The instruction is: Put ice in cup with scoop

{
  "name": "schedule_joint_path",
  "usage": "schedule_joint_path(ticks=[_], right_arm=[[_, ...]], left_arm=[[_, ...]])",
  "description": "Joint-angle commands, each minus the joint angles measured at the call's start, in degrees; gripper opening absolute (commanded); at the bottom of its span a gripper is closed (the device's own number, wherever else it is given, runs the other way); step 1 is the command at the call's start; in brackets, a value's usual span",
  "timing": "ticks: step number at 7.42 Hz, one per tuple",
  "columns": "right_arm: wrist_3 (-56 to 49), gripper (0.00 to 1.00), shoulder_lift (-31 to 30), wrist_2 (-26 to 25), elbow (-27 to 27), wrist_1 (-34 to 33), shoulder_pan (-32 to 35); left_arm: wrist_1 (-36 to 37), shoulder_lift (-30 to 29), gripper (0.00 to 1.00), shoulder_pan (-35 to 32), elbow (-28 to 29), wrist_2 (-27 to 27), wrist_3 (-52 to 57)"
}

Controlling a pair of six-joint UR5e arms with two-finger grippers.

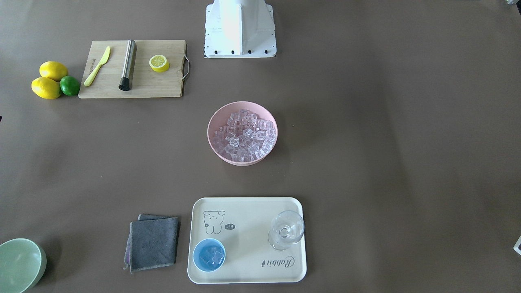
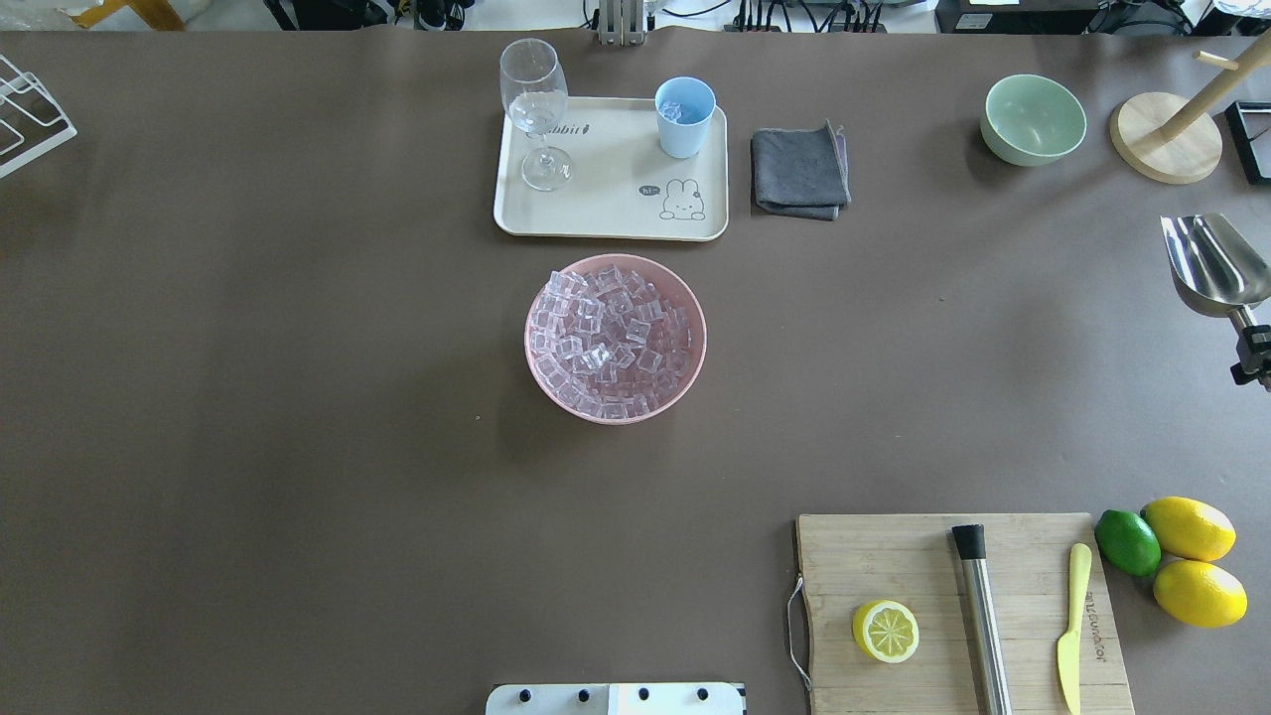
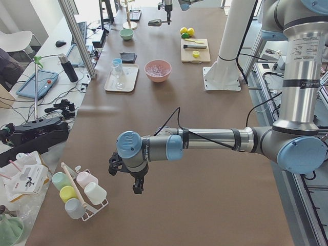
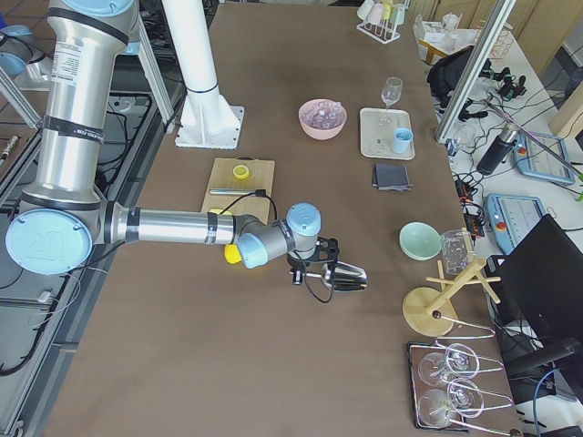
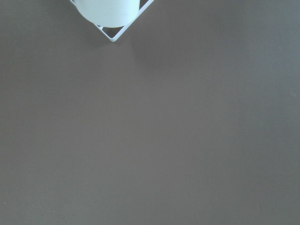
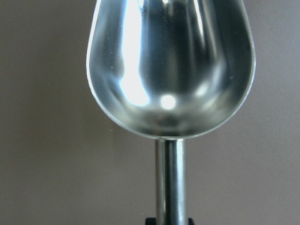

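The steel scoop (image 2: 1211, 263) is held by its handle in my right gripper (image 2: 1251, 356), shut on it, at the table's far right, well away from the bowl and cup. Its trough (image 6: 171, 70) is empty in the right wrist view. The ice (image 2: 606, 333) fills the pink bowl (image 2: 528, 343) at the table's middle. The light-blue cup (image 2: 684, 117) stands on the cream tray (image 2: 606, 214) and holds a few cubes (image 1: 211, 256). My left gripper (image 3: 125, 174) hangs over bare table at the far left end; I cannot tell if it is open.
A clear stemmed glass (image 2: 536, 109) shares the tray. A grey cloth (image 2: 797, 171), a pale green bowl (image 2: 1033, 119) and a wooden stand (image 2: 1167, 139) lie at the back right. A cutting board (image 2: 923, 566) carries a lemon half, a steel cylinder and a knife; lemons and a lime (image 2: 1127, 541) lie beside it.
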Motion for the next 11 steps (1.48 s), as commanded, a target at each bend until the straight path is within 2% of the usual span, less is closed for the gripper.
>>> schedule_joint_path(ticks=[1,2,3,5,6,7,9,11], right_arm=[[0.4,0.24,0.3,0.3,-2.0,1.2,-0.5],[0.4,0.57,0.3,0.5,-2.1,1.0,-0.5],[-0.2,0.99,0.3,0.5,-2.4,1.1,-0.5],[-0.3,1.0,0.0,1.4,-0.7,0.6,-0.2],[-1.8,1.0,-0.1,2.9,1.3,-3.0,0.1],[-6.7,1.0,-0.1,3.0,4.2,-8.9,3.1],[-20.2,1.0,0.2,3.4,5.6,-20.1,13.1],[-26.7,1.0,-1.1,5.1,5.8,-24.1,19.7]], left_arm=[[0.0,0.1,0.99,0.1,-0.1,-0.1,0.0],[0.0,0.1,0.99,0.1,-0.1,-0.1,0.0],[0.0,0.0,0.99,0.1,-0.1,-0.1,0.0],[0.0,0.0,0.99,0.1,-0.1,-0.1,0.0],[0.0,0.0,0.99,0.2,-0.1,0.0,0.0],[0.0,0.0,0.99,0.2,-0.1,0.0,0.0],[0.0,-0.1,0.99,0.2,-0.1,0.0,-0.1],[0.0,-0.2,0.99,0.2,-0.1,0.0,-0.1]])
